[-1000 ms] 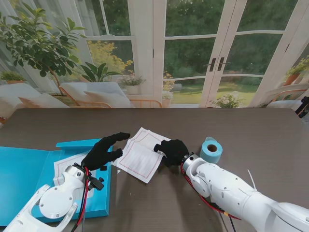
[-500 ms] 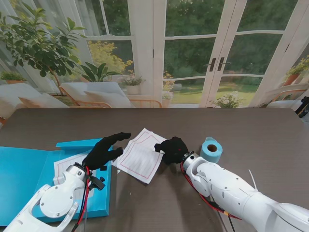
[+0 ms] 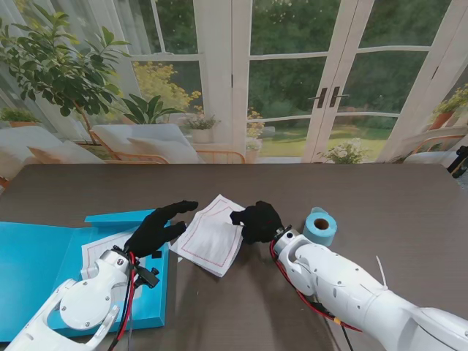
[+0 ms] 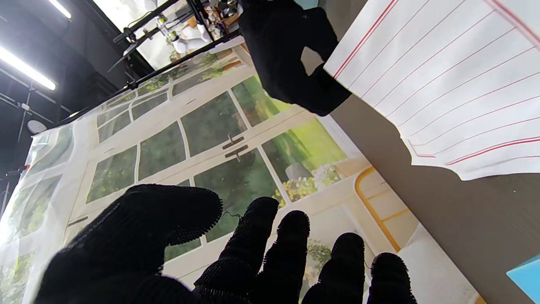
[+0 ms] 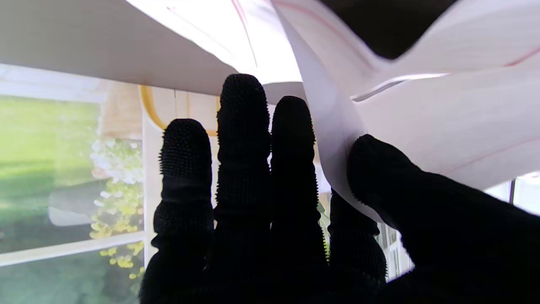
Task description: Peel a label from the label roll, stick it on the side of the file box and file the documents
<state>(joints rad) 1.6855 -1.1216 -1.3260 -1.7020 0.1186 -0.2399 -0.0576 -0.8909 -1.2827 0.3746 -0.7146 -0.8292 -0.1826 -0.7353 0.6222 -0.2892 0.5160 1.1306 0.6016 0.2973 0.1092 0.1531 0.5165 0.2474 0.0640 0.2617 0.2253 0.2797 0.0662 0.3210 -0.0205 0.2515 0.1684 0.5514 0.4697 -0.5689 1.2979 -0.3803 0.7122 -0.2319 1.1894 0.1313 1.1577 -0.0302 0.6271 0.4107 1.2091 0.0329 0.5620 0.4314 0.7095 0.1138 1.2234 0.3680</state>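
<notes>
Dark brown table [image 3: 380, 197] seen from the stand, in front of a backdrop [image 3: 292, 80] printed with glass doors and garden greenery.

Lined documents [image 3: 210, 235], white with red margins, near the middle of the table: right edge lifted and curled, left part resting on the wood. Pinched at that right edge by the black-gloved right hand [image 3: 257, 222]. In the right wrist view, paper [image 5: 422, 105] caught between thumb [image 5: 379, 173] and forefinger, the other three fingers [image 5: 244, 126] straight and pressed side by side.

Left hand [image 3: 156, 228] held over the table just left of the documents, holding nothing, fingers stretched toward the far right and slightly apart, thumb set off from the rest. Same spread fingertips [image 4: 291, 236] shown in the left wrist view, with the sheets [image 4: 455, 84] and the right hand [image 4: 291, 50] beyond them.

Blue file box [image 3: 44, 270] lying opened flat at the near left, with another white sheet [image 3: 99, 252] inside, partly hidden by the left arm.

Label roll [image 3: 319, 226], light blue, standing on end just right of the right wrist, apart from the documents. Whether a label had been stuck on the box could not be told.
</notes>
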